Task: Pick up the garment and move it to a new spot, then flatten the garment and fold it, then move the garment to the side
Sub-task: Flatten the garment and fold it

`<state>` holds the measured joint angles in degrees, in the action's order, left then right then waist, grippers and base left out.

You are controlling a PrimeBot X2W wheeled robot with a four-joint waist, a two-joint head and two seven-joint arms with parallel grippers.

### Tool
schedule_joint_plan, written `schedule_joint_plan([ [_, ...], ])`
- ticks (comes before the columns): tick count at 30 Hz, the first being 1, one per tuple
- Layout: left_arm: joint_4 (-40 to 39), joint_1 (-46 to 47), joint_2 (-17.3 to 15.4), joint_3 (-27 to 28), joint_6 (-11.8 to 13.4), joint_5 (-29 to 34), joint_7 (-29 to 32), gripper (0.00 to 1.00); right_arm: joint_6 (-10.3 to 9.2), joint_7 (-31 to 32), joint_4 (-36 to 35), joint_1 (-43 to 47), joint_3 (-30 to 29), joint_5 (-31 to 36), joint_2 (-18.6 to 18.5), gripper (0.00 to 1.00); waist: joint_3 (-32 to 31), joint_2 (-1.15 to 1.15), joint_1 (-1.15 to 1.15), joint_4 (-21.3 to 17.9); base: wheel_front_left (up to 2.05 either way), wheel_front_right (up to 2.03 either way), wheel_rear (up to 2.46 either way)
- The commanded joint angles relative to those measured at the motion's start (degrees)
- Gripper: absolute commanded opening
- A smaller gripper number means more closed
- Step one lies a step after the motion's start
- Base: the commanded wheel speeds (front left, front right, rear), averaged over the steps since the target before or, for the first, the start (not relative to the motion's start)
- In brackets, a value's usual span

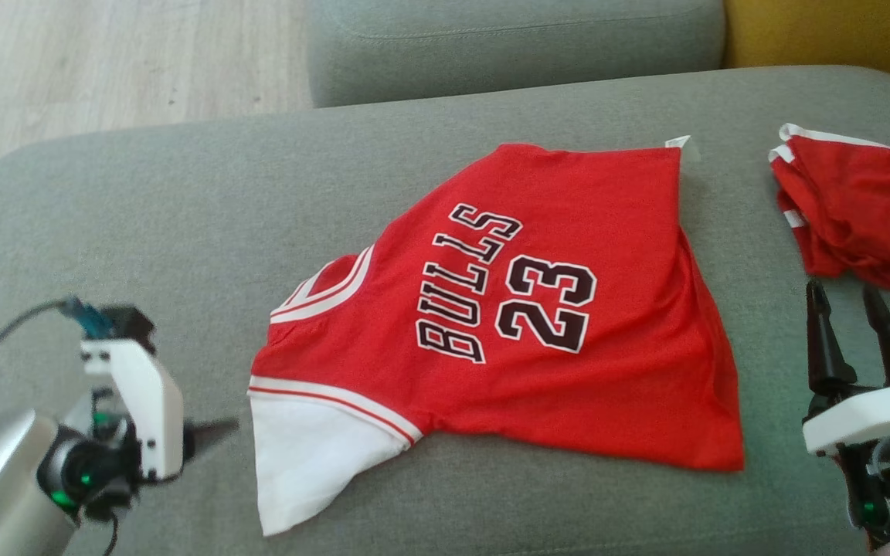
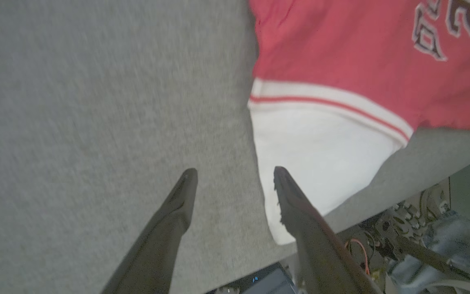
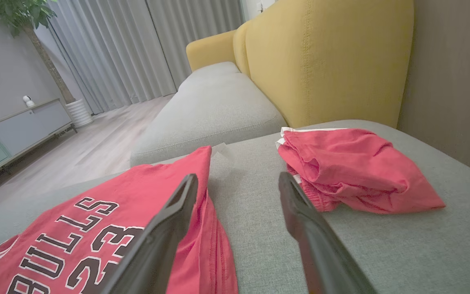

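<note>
Jersey [image 1: 507, 309] lies central on the cushion [image 1: 182, 216], its white sleeve [image 1: 298, 455] at 7 o'clock near the front edge. Left gripper [image 2: 235, 172], at 8 o'clock, and right gripper [image 1: 845, 297], at 4 o'clock, both gape wide, empty. A shallow pinch could catch one layer, dragging the jersey askew.

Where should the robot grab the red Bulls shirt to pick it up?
Probably the white sleeve, coming from the robot's left: it sticks out flat past the red jersey, and the open left end effector sits right at its edge.
</note>
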<state>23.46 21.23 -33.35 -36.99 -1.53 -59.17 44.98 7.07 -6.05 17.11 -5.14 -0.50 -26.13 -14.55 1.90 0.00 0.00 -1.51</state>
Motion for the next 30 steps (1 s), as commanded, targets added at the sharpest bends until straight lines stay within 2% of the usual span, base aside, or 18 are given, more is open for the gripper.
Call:
schedule_joint_plan([
  [1,-2.65,4.53,-2.75,3.8,0.01,1.02,-2.33,1.0,0.42,-0.16,-2.37,-0.63,0.81,0.5,-0.79,1.0,-0.19,0.0,0.0,-0.41,0.0,0.0,0.0],
  [5,-5.32,4.91,-2.55,4.96,0.68,4.5,-9.94,1.0,0.42,-1.15,-3.32,-0.29,0.8,0.79,-0.6,1.0,-0.45,0.0,0.0,-1.67,0.0,0.0,0.0],
  [8,-7.54,4.66,-1.51,6.38,2.58,7.89,-18.28,1.0,0.42,-2.28,-4.31,0.21,0.87,1.1,-0.5,1.0,-0.73,0.0,0.0,-2.59,0.0,0.0,0.0],
  [15,-12.42,1.04,2.74,10.42,11.75,18.12,-43.67,1.0,0.42,-5.27,-7.09,1.61,1.19,1.75,-0.77,1.0,-1.56,0.0,0.0,-3.7,0.0,0.0,0.0],
  [19,-14.27,-3.29,5.01,11.45,15.72,22.39,-55.76,1.0,0.42,-6.0,-8.23,3.12,1.87,2.33,-0.81,1.0,-2.22,0.0,0.0,-3.71,0.0,0.0,0.0],
  [22,-16.19,-7.04,7.1,12.42,19.16,25.42,-59.24,1.0,0.42,-6.42,-8.95,4.45,2.66,2.6,-0.54,1.0,-2.9,0.0,0.0,-3.4,0.0,0.0,0.0],
  [24,-17.7,-9.72,8.7,13.43,20.5,27.16,-59.82,1.0,0.42,-6.62,-9.42,5.26,3.56,2.75,-0.43,1.0,-3.11,0.0,0.0,-3.04,0.0,0.0,0.0],
  [25,-19.8,-12.02,10.19,15.0,21.69,30.42,-59.93,1.0,0.42,-6.78,-9.77,5.75,4.55,2.86,-0.29,1.0,-3.31,0.0,0.0,-2.83,0.0,0.0,0.0],
  [28,-22.35,-16.22,13.11,17.25,22.26,34.85,-59.96,1.0,0.42,-7.21,-10.36,5.99,5.92,3.02,-0.23,1.0,-3.48,0.0,0.0,-2.52,0.0,0.0,0.0],
  [30,-22.76,-18.66,15.17,18.73,21.69,36.58,-59.96,1.0,0.42,-7.46,-10.44,6.13,6.58,3.26,-0.09,1.0,-3.54,0.0,0.0,-2.31,0.0,0.0,0.0],
])
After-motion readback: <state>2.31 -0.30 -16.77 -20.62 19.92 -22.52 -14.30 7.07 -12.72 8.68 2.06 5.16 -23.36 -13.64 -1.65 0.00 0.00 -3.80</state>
